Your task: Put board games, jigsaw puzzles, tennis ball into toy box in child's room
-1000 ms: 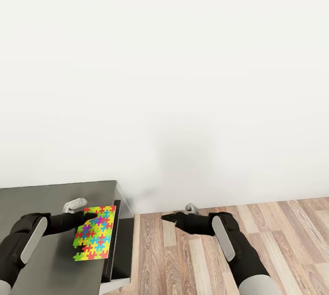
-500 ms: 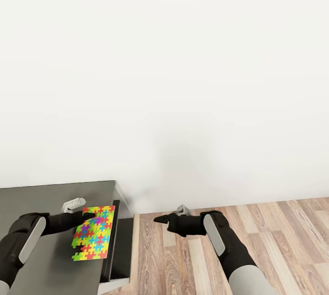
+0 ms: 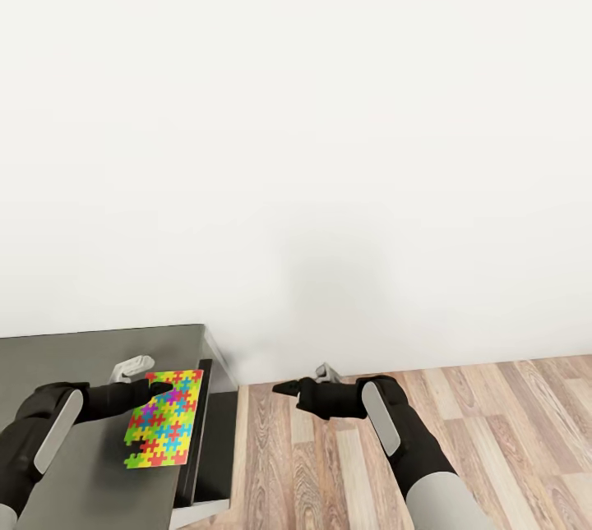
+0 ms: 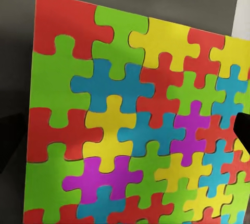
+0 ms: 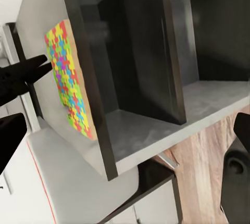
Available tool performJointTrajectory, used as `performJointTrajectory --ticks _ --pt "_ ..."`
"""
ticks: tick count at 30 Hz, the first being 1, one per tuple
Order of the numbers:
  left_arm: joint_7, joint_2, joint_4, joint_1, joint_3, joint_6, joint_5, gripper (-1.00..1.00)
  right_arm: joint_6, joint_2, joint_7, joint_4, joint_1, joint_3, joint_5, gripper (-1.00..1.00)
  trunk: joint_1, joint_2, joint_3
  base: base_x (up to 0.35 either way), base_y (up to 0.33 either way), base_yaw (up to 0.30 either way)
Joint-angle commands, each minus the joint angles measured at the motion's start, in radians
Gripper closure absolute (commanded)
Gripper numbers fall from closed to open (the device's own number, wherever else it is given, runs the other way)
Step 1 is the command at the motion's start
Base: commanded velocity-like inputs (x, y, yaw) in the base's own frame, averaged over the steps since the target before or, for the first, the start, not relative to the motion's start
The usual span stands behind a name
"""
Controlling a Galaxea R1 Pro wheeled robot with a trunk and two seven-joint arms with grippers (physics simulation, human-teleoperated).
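Multicoloured jigsaw puzzle [image 3: 163, 418] lies flat near the dark-grey worktop's [image 3: 82, 357] right edge, with the left gripper's [image 3: 162, 388] fingers wide open over it. The right gripper [image 3: 284, 388] hovers above the wood-plank floor [image 3: 493, 423]; its finger spread cannot be told.

Matt dark-grey desk [image 3: 90, 353], wood-plank floor [image 3: 510, 431]
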State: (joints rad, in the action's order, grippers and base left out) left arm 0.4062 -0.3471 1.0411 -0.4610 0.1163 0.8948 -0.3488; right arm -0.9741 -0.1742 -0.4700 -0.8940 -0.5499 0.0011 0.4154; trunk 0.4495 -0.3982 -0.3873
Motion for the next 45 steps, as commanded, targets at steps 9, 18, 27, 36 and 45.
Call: performJointTrajectory --ticks 9,18,27,36,45 --pt "0.005 -0.001 0.001 -0.001 0.001 0.006 0.002 -1.00 0.007 0.000 -0.006 0.000 -0.001 0.000 -0.006 -1.00 0.001 -0.002 -0.002 0.000 -0.047 0.000" --pt "0.005 -0.001 0.001 -0.001 0.002 0.006 0.002 -1.00 0.008 0.000 -0.006 0.000 -0.001 0.001 -0.007 -1.00 0.001 -0.002 -0.002 0.000 -0.010 0.000" --pt "0.005 -0.003 0.001 -0.001 0.004 0.006 0.001 -1.00 0.011 0.000 -0.006 0.000 0.000 0.001 -0.007 -1.00 0.001 -0.002 -0.002 0.000 0.000 0.000" --pt "0.080 -0.035 0.004 0.000 0.107 0.010 -0.007 -1.00 0.044 0.000 -0.006 0.000 0.002 0.003 -0.007 -1.00 0.001 -0.002 -0.002 0.000 0.000 0.000" --pt "0.292 -0.086 0.005 0.003 0.200 0.024 -0.002 -1.00 0.091 0.000 -0.006 0.002 0.002 0.005 -0.009 -1.00 0.001 -0.002 -0.002 0.000 0.000 0.000"
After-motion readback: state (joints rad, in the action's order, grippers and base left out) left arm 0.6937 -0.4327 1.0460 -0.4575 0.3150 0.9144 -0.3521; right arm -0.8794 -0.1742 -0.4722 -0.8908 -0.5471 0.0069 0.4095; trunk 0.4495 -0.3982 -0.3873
